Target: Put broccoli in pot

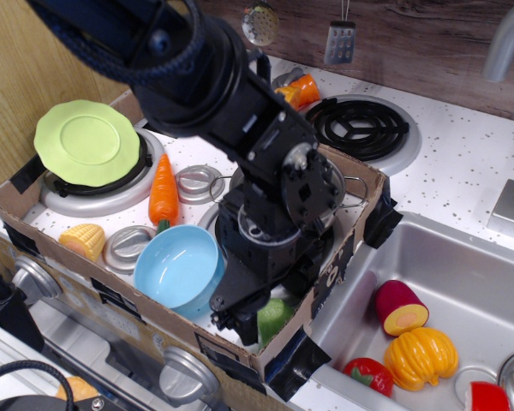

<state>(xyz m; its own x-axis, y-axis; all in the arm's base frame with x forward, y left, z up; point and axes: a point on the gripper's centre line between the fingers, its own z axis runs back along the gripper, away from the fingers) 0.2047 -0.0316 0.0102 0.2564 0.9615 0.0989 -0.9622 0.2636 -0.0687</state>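
Jaws: you couldn't tell if they were parted or clamped; the gripper (240,315) was low at the near corner of the cardboard tray (167,330), its black fingers mostly hidden by the wrist, right against the broccoli (274,317). Broccoli sat on the tray floor in that near-right corner, just beside the light-blue bowl (180,267). Only a smooth, glossy pale green lump showed, so its long axis and which way the stem pointed couldn't be read.

Bowl was smooth plastic, round, open side up. Left of it: ribbed yellow corn (82,241); behind the bowl, an orange carrot (163,190) w/ green tip, lying lengthwise front to back.

Pot (338,190) was behind the arm (240,111), mostly hidden; you saw a shiny steel rim & a thin wire loop handle. Farther left, flat light-green plate (87,141) w/ scalloped edge on a burner.
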